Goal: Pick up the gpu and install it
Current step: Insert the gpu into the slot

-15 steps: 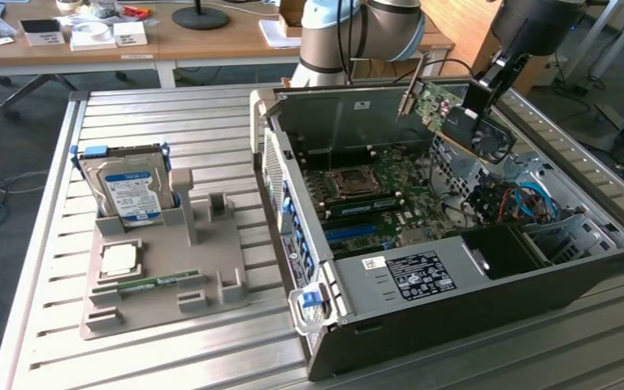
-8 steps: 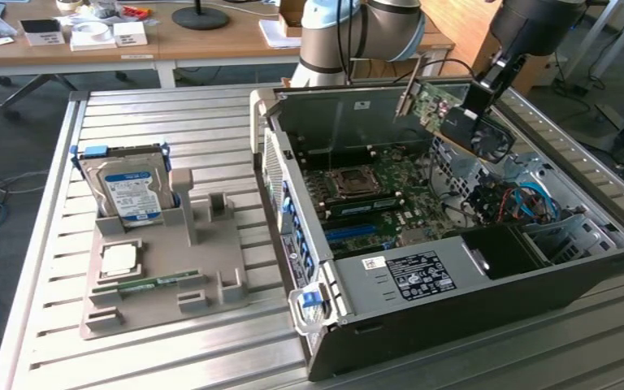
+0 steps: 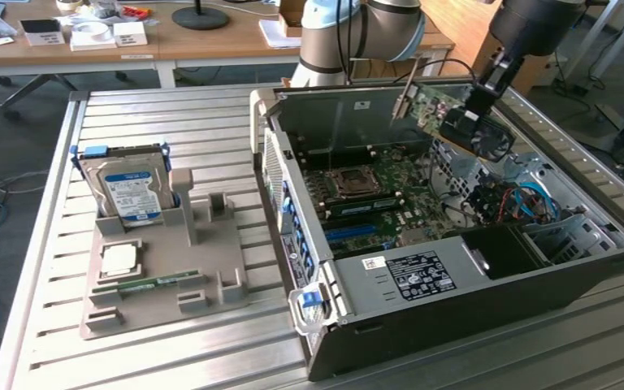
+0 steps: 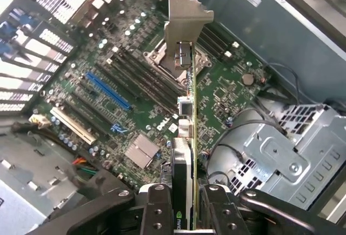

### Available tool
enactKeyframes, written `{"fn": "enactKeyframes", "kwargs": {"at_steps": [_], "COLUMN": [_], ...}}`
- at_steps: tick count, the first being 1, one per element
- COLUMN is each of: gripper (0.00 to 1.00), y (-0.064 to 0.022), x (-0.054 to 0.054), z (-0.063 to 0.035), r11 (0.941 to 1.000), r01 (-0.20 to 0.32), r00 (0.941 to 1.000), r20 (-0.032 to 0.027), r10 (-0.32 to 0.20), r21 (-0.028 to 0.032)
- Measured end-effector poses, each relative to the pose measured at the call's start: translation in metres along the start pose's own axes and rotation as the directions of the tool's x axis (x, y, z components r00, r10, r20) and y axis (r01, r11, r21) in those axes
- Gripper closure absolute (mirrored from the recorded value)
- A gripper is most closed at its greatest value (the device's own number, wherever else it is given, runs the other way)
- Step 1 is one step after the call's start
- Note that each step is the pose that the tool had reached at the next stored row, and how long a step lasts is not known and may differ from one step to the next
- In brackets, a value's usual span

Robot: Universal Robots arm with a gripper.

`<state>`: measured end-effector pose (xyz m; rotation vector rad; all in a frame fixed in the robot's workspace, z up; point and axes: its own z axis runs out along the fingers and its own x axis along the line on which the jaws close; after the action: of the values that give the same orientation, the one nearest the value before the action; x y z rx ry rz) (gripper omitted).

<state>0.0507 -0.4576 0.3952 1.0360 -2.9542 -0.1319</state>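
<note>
hand (image 4: pixel 186 205) clamped on the gpu (image 4: pixel 193 116), a thin card held edge-on over the open case (image 3: pixel 453 313), above the green motherboard (image 4: pixel 227 84). perforated silver drive cage (image 4: pixel 281 148) and blue cables (image 3: pixel 531 199) close beside. hard drive (image 3: pixel 127 187) upright in grey holder (image 3: pixel 209 244) on slatted metal tabletop (image 3: pixel 160 114).

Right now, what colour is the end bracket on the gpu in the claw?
Silver-grey; the bracket of the gpu shows best in the wrist view.
</note>
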Motion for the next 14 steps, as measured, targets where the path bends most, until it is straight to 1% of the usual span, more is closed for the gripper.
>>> {"fn": "enactKeyframes", "kwargs": {"at_steps": [4, 8, 10, 14], "gripper": [0.73, 0.73, 0.73, 0.73], "y": [0.0, 0.0, 0.0, 0.0], "x": [0.0001, 0.0001, 0.0001, 0.0001], "z": [0.0002, 0.0005, 0.0007, 0.0012], "r11": [0.9988, 0.995, 0.9913, 0.9791], "r01": [0.048, 0.1, 0.132, 0.203], "r00": [0.9988, 0.995, 0.9912, 0.979], "r20": [-0.004, -0.0081, -0.0106, -0.0164], "r10": [-0.048, -0.1, -0.132, -0.203], "r21": [-0.001, -0.0024, -0.0034, -0.0058]}}
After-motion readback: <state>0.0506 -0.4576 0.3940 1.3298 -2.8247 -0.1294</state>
